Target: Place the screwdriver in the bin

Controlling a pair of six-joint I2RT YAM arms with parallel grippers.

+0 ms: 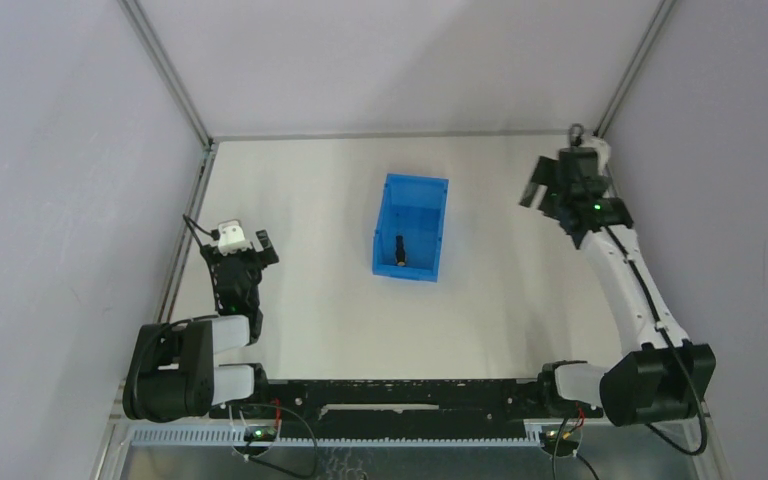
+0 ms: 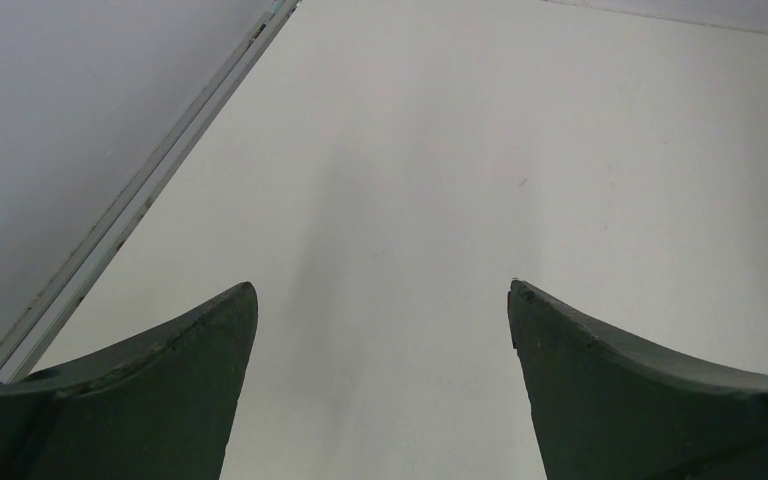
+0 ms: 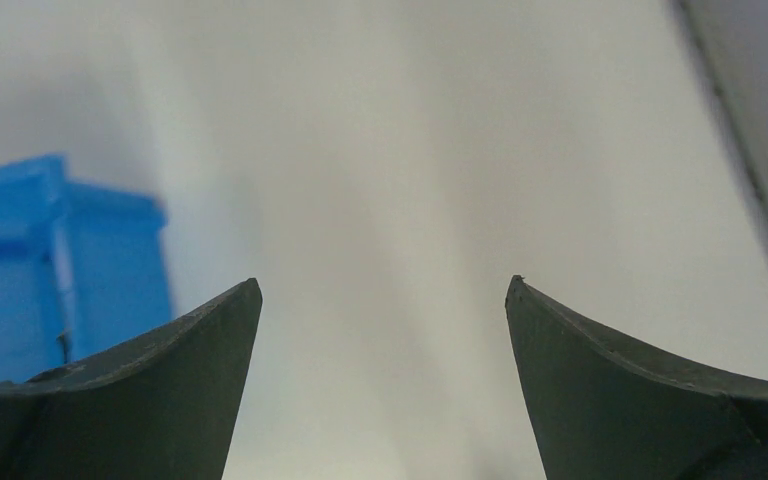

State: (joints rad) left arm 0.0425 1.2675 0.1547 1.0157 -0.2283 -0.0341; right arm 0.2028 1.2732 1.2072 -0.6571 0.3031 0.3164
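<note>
- the screwdriver (image 1: 400, 250) lay inside the bin (image 1: 406, 272), on its floor, towards the near end and nearer the left wall than the right.
- its long axis ran near-to-far, about parallel to the bin's long walls; a speck of yellow showed at its near end, but it was too small to tell which end was the tip.
- the right gripper (image 1: 540, 190) hung to the right of the bin and a little farther back, apart from it, with its jaws spread wide and nothing between them.
- from that gripper the screwdriver lay to the left and nearer the bases; in the right wrist view only a blue corner of the bin showed at the left edge.
- the left gripper (image 1: 243, 247) sat low over the table (image 1: 310, 200), well to the left of the bin, jaws also parted and empty; only bare table showed between its fingers.
- neither arm looked much nearer the bin than the other.
- judged from this, the task looked done; what remained for the right arm was probably just to draw back clear of the bin.
</note>
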